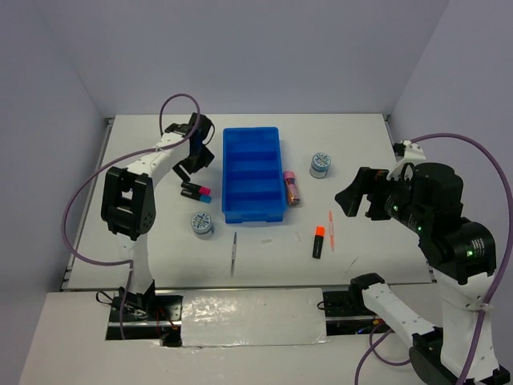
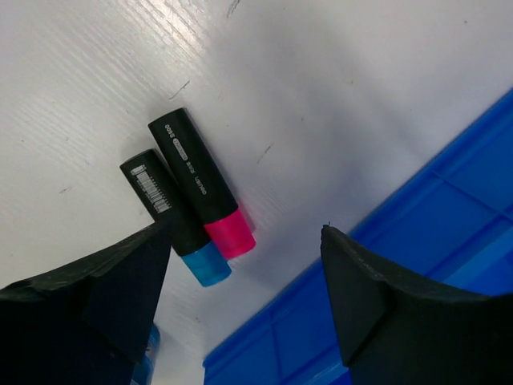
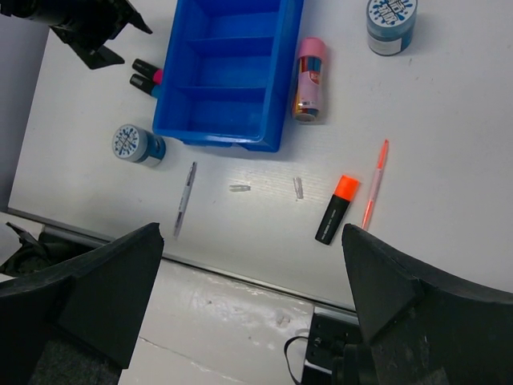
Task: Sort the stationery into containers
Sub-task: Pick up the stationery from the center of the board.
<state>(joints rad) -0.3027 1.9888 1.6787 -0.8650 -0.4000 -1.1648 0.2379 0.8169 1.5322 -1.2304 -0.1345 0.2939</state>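
Note:
The blue four-compartment tray [image 1: 227,172] lies mid-table and looks empty. Left of it lie two black markers side by side, one pink-capped [image 2: 200,183] and one blue-capped [image 2: 172,212]. My left gripper [image 1: 195,164] hovers open just above them, beside the tray's left wall [image 2: 417,233]. A pink-copper tube [image 1: 292,188] lies against the tray's right side. One small jar [image 1: 202,224] stands front left and another [image 1: 321,164] to the right. An orange-capped marker [image 1: 318,241], an orange pen [image 1: 330,225] and a grey pen [image 1: 234,253] lie in front. My right gripper [image 1: 353,200] is open, held high.
Two small clear bits [image 3: 239,188] lie on the table in front of the tray. The table's near edge and a metal rail [image 3: 240,273] run below the right gripper. Grey walls enclose the table at left, back and right.

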